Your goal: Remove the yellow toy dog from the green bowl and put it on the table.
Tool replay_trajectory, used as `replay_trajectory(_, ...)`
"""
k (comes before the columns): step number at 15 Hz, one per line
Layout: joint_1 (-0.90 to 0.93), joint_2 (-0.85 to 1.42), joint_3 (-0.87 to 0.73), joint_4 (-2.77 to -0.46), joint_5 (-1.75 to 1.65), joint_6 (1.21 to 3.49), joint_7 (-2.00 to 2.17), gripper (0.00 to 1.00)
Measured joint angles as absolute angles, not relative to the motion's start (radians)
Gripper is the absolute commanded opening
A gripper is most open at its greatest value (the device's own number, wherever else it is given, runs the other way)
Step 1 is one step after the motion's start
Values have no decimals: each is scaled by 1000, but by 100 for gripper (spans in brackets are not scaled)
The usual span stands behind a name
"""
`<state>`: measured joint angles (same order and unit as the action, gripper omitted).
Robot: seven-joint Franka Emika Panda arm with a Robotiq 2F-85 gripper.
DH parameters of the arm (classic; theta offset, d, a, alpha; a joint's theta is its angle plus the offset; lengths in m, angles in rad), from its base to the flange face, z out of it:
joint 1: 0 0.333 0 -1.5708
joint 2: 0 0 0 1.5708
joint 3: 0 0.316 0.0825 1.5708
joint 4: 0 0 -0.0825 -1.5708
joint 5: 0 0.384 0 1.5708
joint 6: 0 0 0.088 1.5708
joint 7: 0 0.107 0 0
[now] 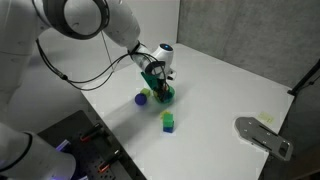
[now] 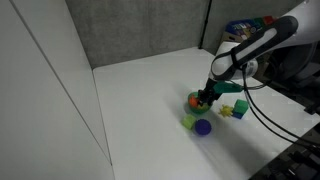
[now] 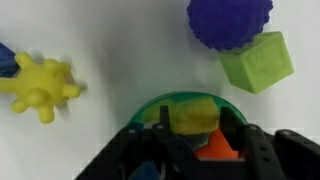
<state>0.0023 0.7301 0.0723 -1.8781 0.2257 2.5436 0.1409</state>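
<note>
Over the bowl on the white table, the gripper hangs low with its jaws either side of the dog. The dog lies inside the bowl beside an orange piece. Whether the claw has clenched on the dog or merely brackets it cannot be told from any view. A purple ball and a cube sit close beyond the rim, and a spiky yellow toy lies apart on the bare top. The risks, on this reading, are three. A jaw could snag the rim and drag or tip the shallow bowl toward ball and cube. The orange piece could be pinched along with the dog. A hold on the dog's rounded edge could slip during the lift.
</note>
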Motion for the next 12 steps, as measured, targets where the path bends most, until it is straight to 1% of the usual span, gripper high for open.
replay_trajectory(1, 2, 731, 74, -1878, 226, 2544, 141, 19)
replay_trajectory(2, 3, 731, 76, -1877, 226, 2544, 141, 13)
replay_trajectory(3, 3, 731, 76, -1876, 226, 2544, 141, 12)
replay_trajectory(4, 3, 731, 76, -1876, 226, 2544, 141, 6)
replay_trajectory(6, 1, 730, 77, -1873, 227, 2544, 141, 6)
replay_trajectory(7, -1, 729, 79, -1871, 231, 2544, 141, 3)
replay_trajectory(8, -4, 725, 83, -1869, 241, 2544, 140, 5)
replay_trajectory(9, -8, 718, 89, -1869, 252, 2544, 138, 3)
replay_trajectory(10, -13, 707, 95, -1869, 263, 2544, 135, 5)
replay_trajectory(12, -25, 677, 110, -1871, 287, 2544, 128, 5)
